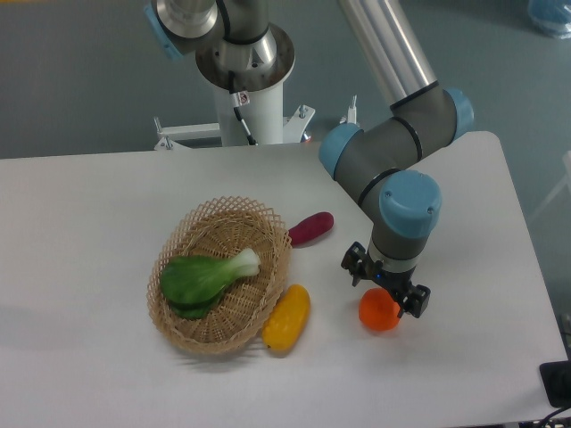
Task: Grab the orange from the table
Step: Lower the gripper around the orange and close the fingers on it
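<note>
The orange (378, 311), small, round and bright orange, lies on the white table (89, 223) at the front right. My gripper (385, 287) points straight down right over it. Its two black fingers stand apart, one at the orange's upper left (353, 266) and one at its right (417, 301). The orange's top is hidden under the gripper. The jaws look open around the orange, and I see no firm grip on it.
A wicker basket (268, 223) holding a green bok choy (203, 276) sits left of centre. An elongated yellow-orange fruit (286, 317) lies against the basket's front right. A purple oblong vegetable (311, 227) lies behind it. The table's right edge is near the arm.
</note>
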